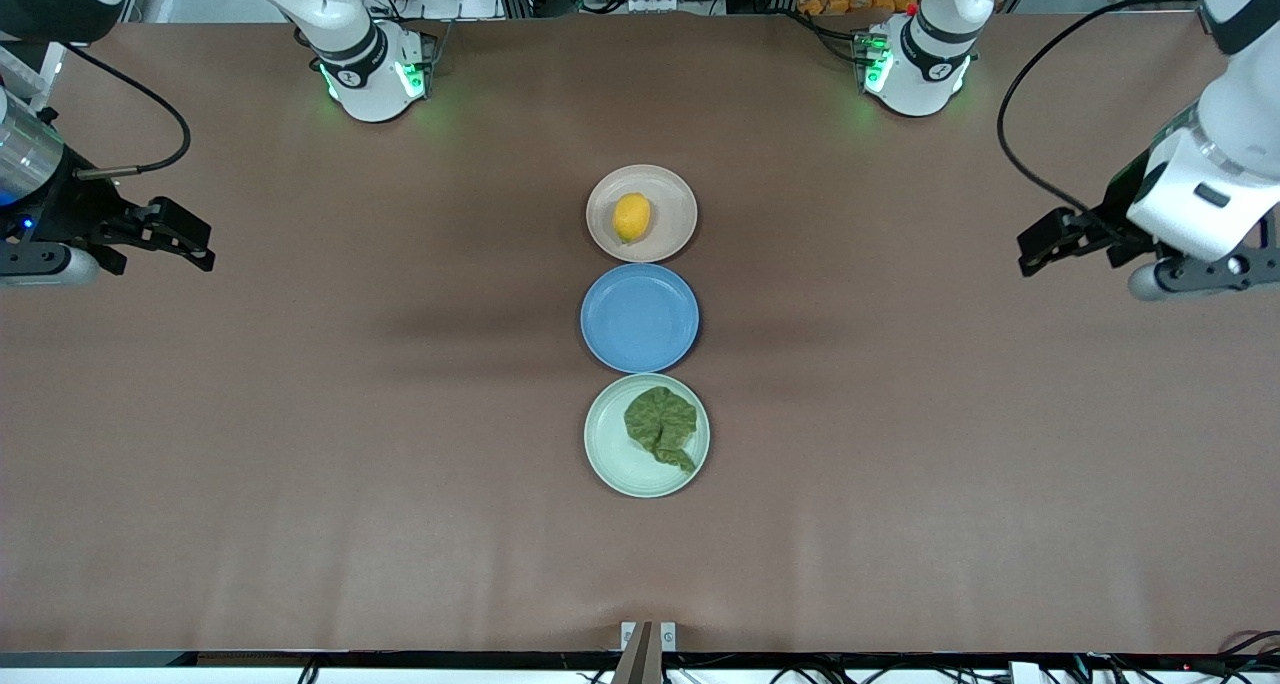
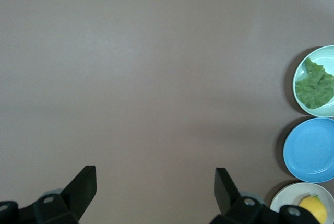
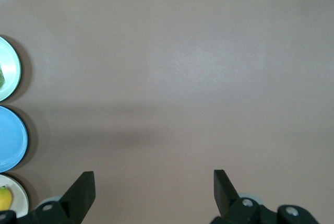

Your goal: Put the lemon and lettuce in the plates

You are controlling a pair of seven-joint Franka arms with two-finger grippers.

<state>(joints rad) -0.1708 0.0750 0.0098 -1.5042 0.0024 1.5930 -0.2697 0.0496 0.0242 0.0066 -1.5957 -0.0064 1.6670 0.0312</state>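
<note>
From my remote station, the brown tabletop (image 1: 300,464) carries three plates in a touching row down its middle. Nearest the front camera, the lettuce (image 1: 662,426) lies crumpled in the mint green plate (image 1: 612,456); next comes the blue plate (image 1: 640,317), bare; farthest, the lemon (image 1: 631,216) sits in the beige-pink plate (image 1: 672,196). The right arm waits at its end of the table and the left arm is still moving at the other, both well apart from the row. The left gripper (image 1: 1040,242) hangs over bare tabletop at the left arm's end, its jaws spread wide with nothing between them; its wrist view catches all three plates off to one side of the jaws. The right gripper (image 1: 190,236) hangs over bare tabletop at the right arm's end, jaws likewise spread and holding nothing, the plates' edges showing off to one side of them.
</note>
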